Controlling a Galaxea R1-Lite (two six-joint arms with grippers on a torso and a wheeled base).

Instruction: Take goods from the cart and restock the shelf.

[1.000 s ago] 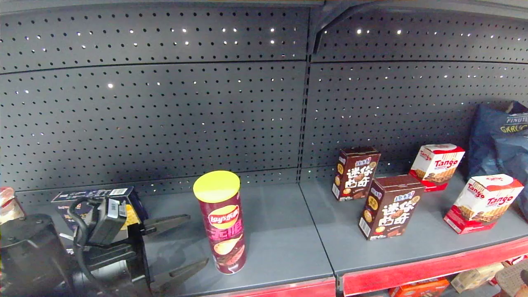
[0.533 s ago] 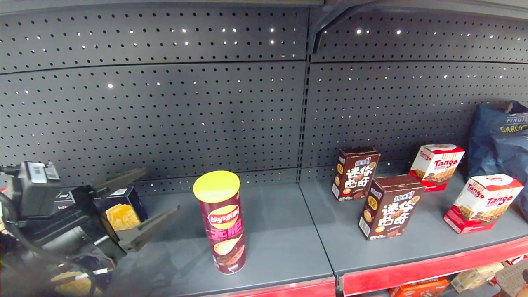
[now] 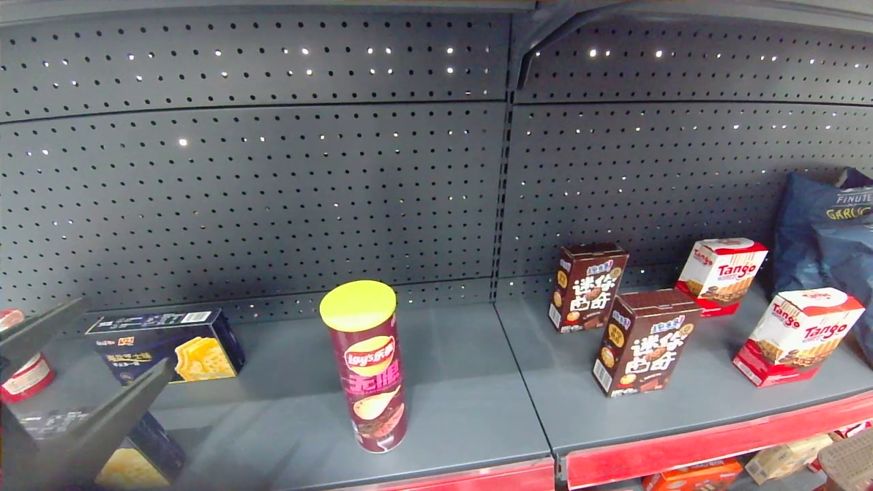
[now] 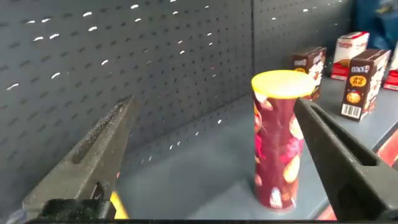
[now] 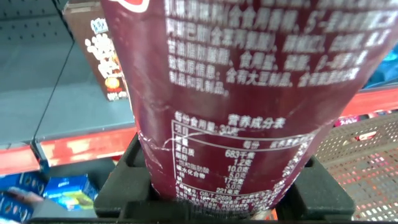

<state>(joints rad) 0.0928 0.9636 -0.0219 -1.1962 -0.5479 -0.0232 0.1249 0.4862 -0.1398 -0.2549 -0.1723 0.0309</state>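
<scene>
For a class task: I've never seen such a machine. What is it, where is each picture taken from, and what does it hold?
It is a two-armed robot restocking a shop shelf. One picture looks down from its head; the others come from cameras on each wrist. On the shelf are a yellow-lidded can, two brown boxes, two red-and-white boxes and a dark blue box. The left gripper is open and empty. The right gripper clamps a second dark red can.

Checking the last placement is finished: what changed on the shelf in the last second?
The open left gripper drew back leftward from the dark red chips can with the yellow lid, uncovering the navy cracker box. The can, brown boxes and red-and-white boxes stayed put. The right gripper holds a second such can.
</scene>
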